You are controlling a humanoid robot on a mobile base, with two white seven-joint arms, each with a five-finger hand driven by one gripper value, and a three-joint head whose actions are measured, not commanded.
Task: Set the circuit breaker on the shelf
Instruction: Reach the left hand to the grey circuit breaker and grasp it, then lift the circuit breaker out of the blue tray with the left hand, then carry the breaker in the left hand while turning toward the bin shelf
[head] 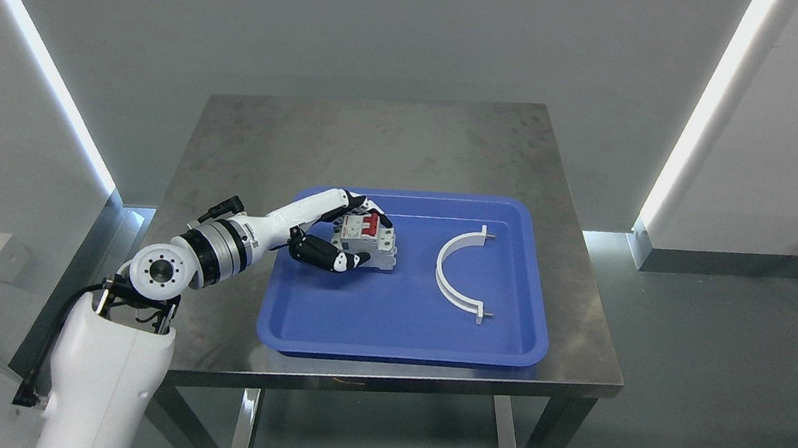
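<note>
Blue tray (402,329) on a dull grey steel table (379,132); white circuit breaker (367,239) with red switches; white curved bracket (455,272); white-and-black left hand (334,235) on a white arm.

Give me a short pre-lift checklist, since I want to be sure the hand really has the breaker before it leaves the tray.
1. Fingers around the part: ok. The left hand has fingers over the top of the circuit breaker and the thumb along its near side.
2. Grip firm: cannot tell; contact pressure does not show.
3. Breaker lifted: not ok; it appears to sit on the blue tray.
4. Nearby clutter: ok. The white curved clamp lies apart, to the breaker's right.
5. Tray seated on the steel table: ok.
6. Shelf located: cannot tell; none is in view.
</note>
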